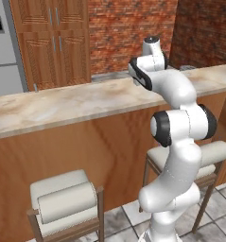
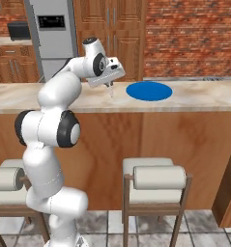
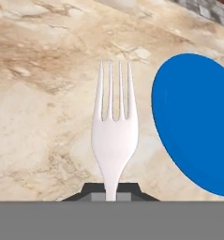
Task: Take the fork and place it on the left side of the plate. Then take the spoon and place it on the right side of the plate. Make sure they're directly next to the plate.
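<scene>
Marble-patterned beige stone makes up the worktop (image 2: 194, 99), and above it the two-finger end effector (image 2: 109, 87) is clamped on the handle of the slim white plastic fork (image 3: 114, 131). In the hand view the tines point away from the fingertips, and the flat round bright blue plate (image 2: 149, 90) lies just beside the fork's head. From the right base view the fork hangs low under the hand, near the plate's left edge; whether its tip touches the stone I cannot tell.

The step in hand looks like the first one, setting the fork on the plate's left side, and it seems close to done. The next move calls for lowering the fork until it lies flat on the stone, directly beside the blue rim without riding onto it, then letting go and lifting clear. After that comes the spoon, which has to go on the plate's right side.
</scene>
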You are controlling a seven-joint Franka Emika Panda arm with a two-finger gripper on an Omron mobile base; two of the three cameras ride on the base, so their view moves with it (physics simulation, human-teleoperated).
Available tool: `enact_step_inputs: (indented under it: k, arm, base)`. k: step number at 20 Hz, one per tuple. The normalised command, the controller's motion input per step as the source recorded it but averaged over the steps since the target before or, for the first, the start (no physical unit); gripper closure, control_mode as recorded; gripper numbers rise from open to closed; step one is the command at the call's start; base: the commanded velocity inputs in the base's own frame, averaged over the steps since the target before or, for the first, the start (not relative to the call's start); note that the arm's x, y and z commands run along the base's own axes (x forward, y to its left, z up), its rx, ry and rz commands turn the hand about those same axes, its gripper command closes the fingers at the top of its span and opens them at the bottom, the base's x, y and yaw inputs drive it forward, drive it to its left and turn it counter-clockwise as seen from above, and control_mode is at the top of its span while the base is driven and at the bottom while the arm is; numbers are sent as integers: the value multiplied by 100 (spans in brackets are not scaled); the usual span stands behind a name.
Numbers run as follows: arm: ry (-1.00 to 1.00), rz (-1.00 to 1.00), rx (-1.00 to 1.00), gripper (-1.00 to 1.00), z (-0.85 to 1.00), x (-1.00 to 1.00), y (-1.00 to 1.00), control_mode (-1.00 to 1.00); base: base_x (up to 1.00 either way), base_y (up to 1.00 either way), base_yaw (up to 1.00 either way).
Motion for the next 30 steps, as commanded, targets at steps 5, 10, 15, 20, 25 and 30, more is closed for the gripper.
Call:
enact_step_inputs:
  k: [5,10,15,20,25,30]
  arm:
    - [0,0,-1,100,-27,19,-3,-100]
    - [0,0,0,100,-22,21,-7,-100]
    - [0,0,0,100,-12,26,-8,-100]
    - [-2,0,0,100,-17,24,-5,-100]
    - [-5,0,0,100,-16,27,-4,-100]
    - [-7,0,0,100,-16,31,-3,-100]
  base:
    - [0,0,0]
    - [0,0,0]
    - [0,0,0]
    - [0,0,0]
    - [0,0,0]
    - [0,0,0]
